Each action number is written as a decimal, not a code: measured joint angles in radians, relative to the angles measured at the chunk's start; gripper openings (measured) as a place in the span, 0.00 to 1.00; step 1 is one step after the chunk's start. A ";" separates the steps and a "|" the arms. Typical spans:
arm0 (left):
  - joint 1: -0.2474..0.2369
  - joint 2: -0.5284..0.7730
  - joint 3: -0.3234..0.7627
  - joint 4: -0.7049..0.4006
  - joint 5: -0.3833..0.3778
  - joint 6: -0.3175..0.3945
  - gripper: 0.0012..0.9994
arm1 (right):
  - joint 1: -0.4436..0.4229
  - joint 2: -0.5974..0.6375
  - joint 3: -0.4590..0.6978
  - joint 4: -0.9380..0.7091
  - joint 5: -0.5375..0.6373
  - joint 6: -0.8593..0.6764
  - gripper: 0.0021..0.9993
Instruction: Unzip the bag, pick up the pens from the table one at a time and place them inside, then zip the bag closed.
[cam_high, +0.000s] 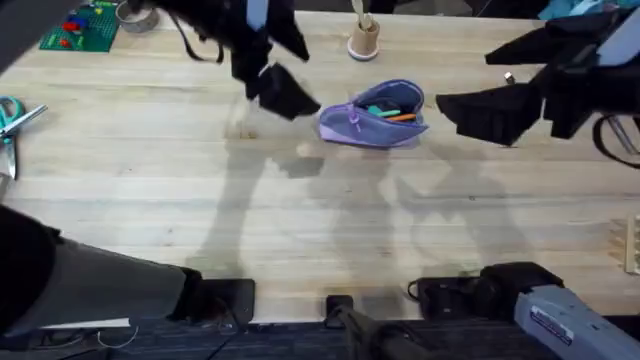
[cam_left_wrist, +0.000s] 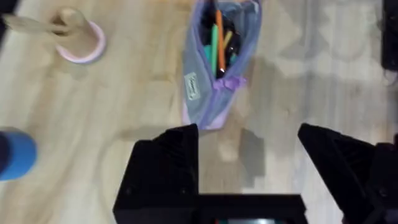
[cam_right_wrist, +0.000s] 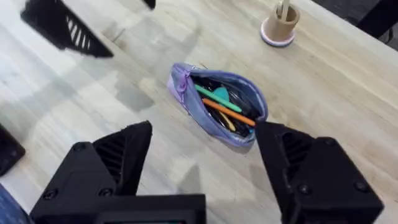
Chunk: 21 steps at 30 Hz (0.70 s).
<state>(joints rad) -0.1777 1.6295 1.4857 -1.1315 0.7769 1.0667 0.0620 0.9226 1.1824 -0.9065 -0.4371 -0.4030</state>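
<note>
While the bag (cam_high: 374, 113) is lying unzipped on the worktop (cam_high: 300, 220) with the green pen (cam_right_wrist: 211, 96) and orange pen (cam_right_wrist: 230, 113) inside, a small wooden cup (cam_high: 364, 40) is standing just behind it; left hand (cam_high: 283, 93) and right hand (cam_high: 480, 112) are hovering beside the bag, both released.

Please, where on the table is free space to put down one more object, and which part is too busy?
Bare table spans the wide strip between the bag and the arm bases. Also between the scissors and the left gripper. Crowded: around the open bag, flanked by both grippers, right gripper, with the small cup behind.
</note>
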 joint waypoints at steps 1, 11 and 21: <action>0.008 0.000 -0.024 0.004 0.011 0.015 1.00 | 0.005 0.000 0.000 0.005 0.005 0.013 1.00; 0.102 0.000 -0.257 0.223 0.080 0.077 1.00 | 0.056 0.000 0.000 -0.003 0.016 0.097 1.00; 0.124 0.000 -0.358 0.336 0.103 0.084 1.00 | 0.202 0.000 0.000 -0.007 0.085 0.242 1.00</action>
<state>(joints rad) -0.0536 1.6295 1.1279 -0.7953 0.8797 1.1506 0.2644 0.9226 1.1824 -0.9138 -0.3519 -0.1609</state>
